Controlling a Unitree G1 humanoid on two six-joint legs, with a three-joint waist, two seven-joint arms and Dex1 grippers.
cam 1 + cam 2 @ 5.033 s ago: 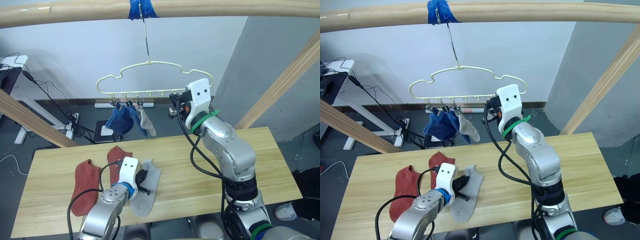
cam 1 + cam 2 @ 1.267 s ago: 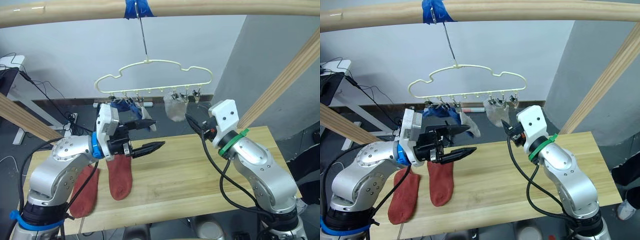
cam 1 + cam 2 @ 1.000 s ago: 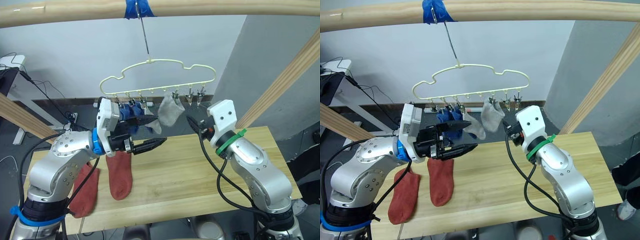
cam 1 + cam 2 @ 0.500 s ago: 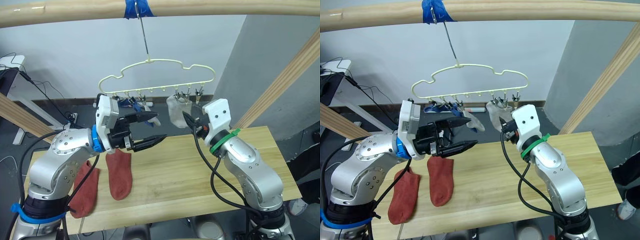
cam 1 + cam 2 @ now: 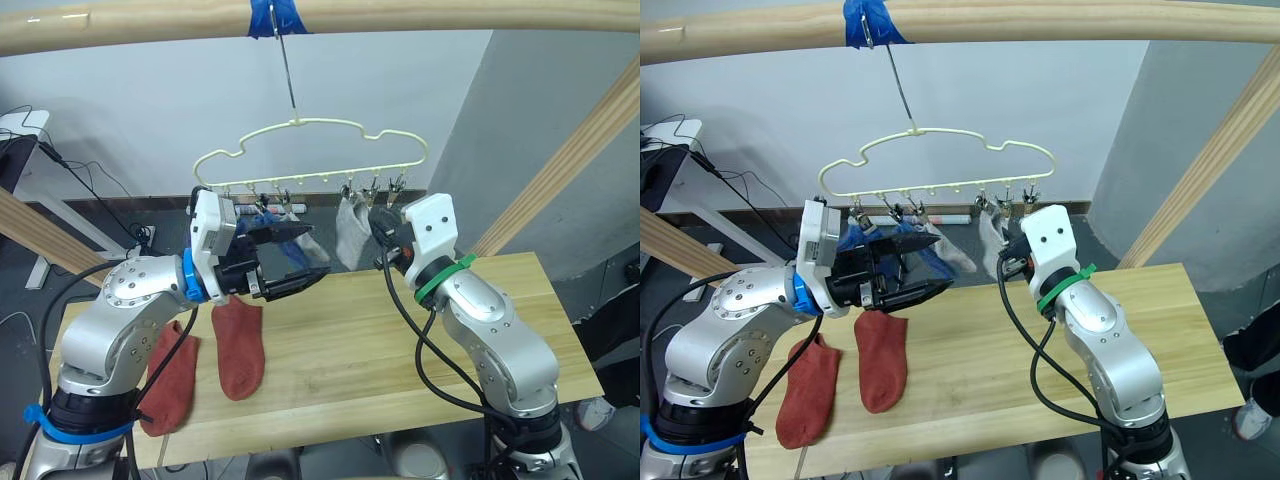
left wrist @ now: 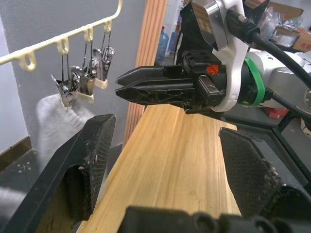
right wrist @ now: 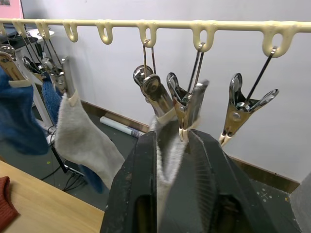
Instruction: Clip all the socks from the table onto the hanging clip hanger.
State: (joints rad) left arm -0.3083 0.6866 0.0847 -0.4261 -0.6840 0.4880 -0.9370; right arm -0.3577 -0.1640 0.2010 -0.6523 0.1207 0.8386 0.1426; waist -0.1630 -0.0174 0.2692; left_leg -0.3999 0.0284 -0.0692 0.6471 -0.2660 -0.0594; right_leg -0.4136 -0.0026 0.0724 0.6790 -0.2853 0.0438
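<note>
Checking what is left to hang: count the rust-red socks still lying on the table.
2. One red sock lies flat near the table's left end, below the left tool. The other red sock lies just left of it, partly behind the left arm.

Count, items on site:
- Rust-red socks (image 5: 215, 350): 2, flat on table (image 5: 400, 340).
- Grey socks (image 7: 80, 138): 2, both clipped up.
- Blue socks (image 7: 19, 119): approx. 2; overlap, can't separate clearly.
- Clip hanger (image 5: 305, 150): 1.
- Table: 1.
- Silver clips (image 7: 243, 109): at least 6 seen; full no. unclear.
</note>
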